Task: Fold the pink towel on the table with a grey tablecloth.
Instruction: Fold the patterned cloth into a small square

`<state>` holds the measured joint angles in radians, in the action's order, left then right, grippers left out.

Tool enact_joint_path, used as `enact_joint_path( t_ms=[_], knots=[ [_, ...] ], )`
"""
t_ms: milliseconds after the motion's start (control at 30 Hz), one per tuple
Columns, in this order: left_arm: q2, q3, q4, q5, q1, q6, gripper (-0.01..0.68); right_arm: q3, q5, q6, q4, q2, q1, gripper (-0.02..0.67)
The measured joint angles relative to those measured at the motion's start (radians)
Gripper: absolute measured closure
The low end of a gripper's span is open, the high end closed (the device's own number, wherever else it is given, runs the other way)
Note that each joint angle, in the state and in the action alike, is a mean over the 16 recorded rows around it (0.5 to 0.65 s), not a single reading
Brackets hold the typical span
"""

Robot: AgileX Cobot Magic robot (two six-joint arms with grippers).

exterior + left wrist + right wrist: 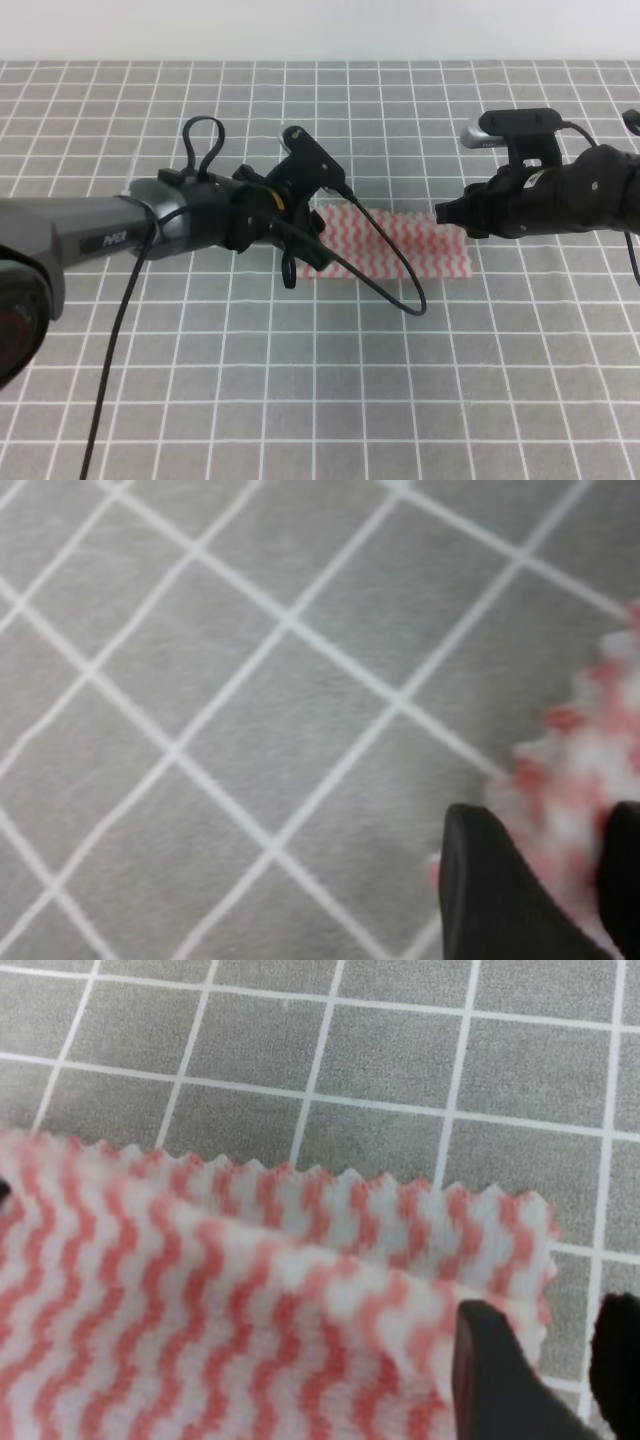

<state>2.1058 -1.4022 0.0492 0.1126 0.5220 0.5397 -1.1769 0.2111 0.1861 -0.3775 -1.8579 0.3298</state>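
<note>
The left gripper (pixel 306 250) is seen at the pink towel's (pixel 400 243) left end, its jaws open around cloth there. The towel, folded into a band, is laid across the table with a grey tablecloth (pixel 300 380). At the right end, the right gripper's jaws are open.

The towel (pixel 400 243) is laid flat on the table (pixel 420 380), near its middle. The left gripper (pixel 305 255) is placed at its left end, the right gripper (pixel 452 215) at its right end.
</note>
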Motion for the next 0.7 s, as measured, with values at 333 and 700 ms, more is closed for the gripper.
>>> enact_joint_path(
  t_ms=[333,700],
  knots=[
    [0.002,0.000,-0.001,-0.049,-0.027,-0.015,0.430,-0.001,0.009,0.000,0.000,0.000,-0.001,0.438],
    [-0.072,-0.030,0.025,0.064,-0.034,-0.053,0.532,-0.054,0.167,0.002,-0.007,0.000,-0.022,0.417]
  ],
)
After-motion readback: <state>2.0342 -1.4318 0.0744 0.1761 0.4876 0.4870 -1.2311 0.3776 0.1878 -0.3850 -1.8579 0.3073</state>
